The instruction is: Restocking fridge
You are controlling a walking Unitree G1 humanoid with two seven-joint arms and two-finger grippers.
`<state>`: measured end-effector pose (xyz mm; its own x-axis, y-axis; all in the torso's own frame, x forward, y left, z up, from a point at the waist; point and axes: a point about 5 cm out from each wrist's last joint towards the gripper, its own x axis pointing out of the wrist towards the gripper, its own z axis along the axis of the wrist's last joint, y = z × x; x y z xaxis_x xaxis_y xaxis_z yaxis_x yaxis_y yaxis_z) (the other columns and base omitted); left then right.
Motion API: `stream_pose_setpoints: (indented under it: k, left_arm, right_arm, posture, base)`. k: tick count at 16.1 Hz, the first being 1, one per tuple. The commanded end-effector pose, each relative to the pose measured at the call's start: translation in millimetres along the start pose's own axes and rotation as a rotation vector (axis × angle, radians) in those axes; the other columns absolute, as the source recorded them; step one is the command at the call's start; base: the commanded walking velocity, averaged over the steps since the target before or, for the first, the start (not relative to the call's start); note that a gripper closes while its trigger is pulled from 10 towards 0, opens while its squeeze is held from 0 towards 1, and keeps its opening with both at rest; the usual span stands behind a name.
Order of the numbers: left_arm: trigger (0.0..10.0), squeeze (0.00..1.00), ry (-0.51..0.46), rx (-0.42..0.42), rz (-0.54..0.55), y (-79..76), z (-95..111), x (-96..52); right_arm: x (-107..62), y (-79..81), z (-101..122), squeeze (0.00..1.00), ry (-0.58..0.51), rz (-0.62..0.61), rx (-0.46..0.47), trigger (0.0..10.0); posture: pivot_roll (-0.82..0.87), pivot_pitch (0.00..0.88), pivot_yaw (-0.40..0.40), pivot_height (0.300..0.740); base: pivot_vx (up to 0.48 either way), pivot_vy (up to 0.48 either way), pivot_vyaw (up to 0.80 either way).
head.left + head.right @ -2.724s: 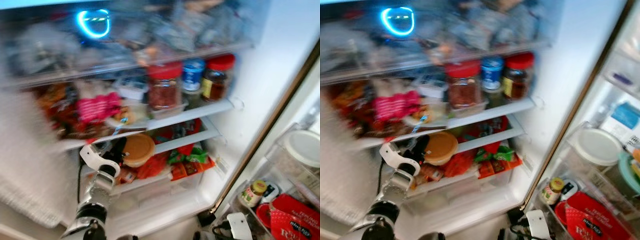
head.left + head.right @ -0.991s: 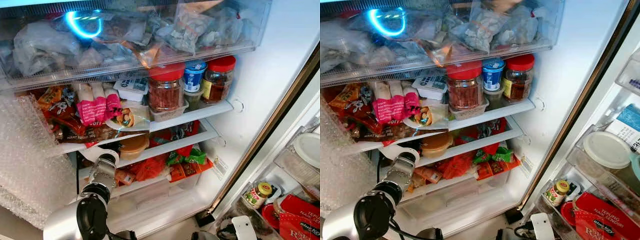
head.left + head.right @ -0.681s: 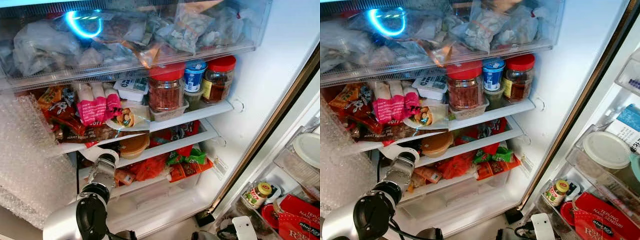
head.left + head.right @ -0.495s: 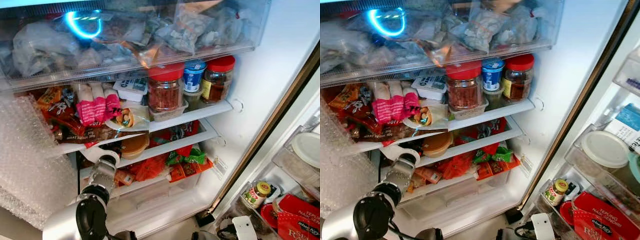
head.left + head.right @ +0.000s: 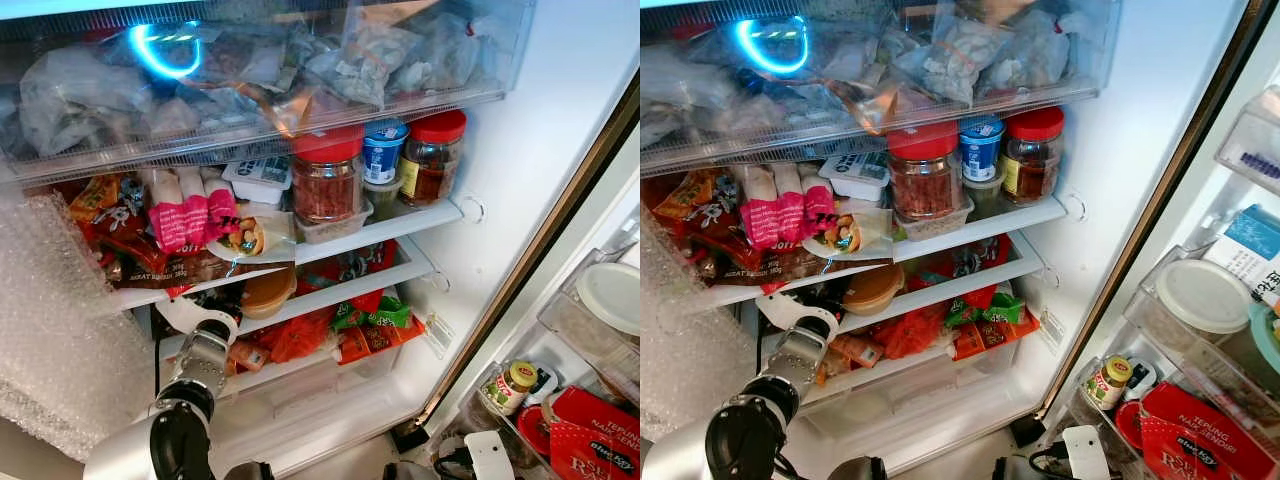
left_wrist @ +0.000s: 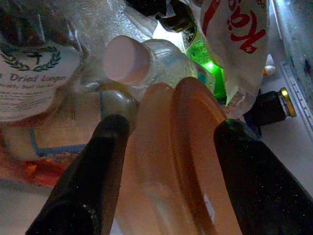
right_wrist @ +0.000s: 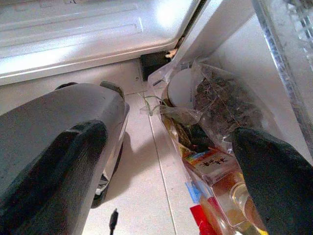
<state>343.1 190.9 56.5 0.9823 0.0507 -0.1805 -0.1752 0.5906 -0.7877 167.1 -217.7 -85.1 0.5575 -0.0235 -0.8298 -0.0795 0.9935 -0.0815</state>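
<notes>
1. Left arm, nearest the camera: it reaches up from below into the fridge's lower shelf, its white wrist just under the shelf lip.
2. Left gripper: the two black fingers stand apart, one on each flank of the tan lidded tub. Whether the pads press the tub or merely bracket it cannot be told.
3. The tub now lies well inside the lower shelf, tucked beneath the white shelf rail. 2.7 s ago it sat forward of that rail; over the last second it has barely moved, and the wrist has eased back slightly. Judgement: placement is essentially complete, and release and withdrawal remain.
4. Behind the tub, in the wrist view: a clear bottle with a pale cap, a jar labelled dried longan and a red-lettered pouch, all crowded close. A hasty retreat could drag the tub out.
5. Shelf above: red-lidded jar, blue-capped pot, dark jar.
6. Right gripper: fingers spread wide, empty, idling low beside the door bins.
</notes>
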Motion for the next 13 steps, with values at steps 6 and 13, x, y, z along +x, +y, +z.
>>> stream_pose_setpoints:
  k: [6,13]
  left_arm:
    - [10.0,0.00,0.077,0.010,-0.068,2.3,-14,-6.3]
    - [10.0,0.00,0.128,0.024,-0.105,7.2,-22,-13.5]
  right_arm:
    - [1.1,7.7,-1,0.00,0.005,0.012,0.016,10.0]
    - [1.1,10.0,-2,0.00,0.008,0.021,0.009,10.0]
  posture:
    - [-0.11,0.000,0.021,0.645]
    - [-0.10,0.000,0.030,0.645]
  base:
    - [0.000,0.000,0.00]
    - [0.000,0.000,0.00]
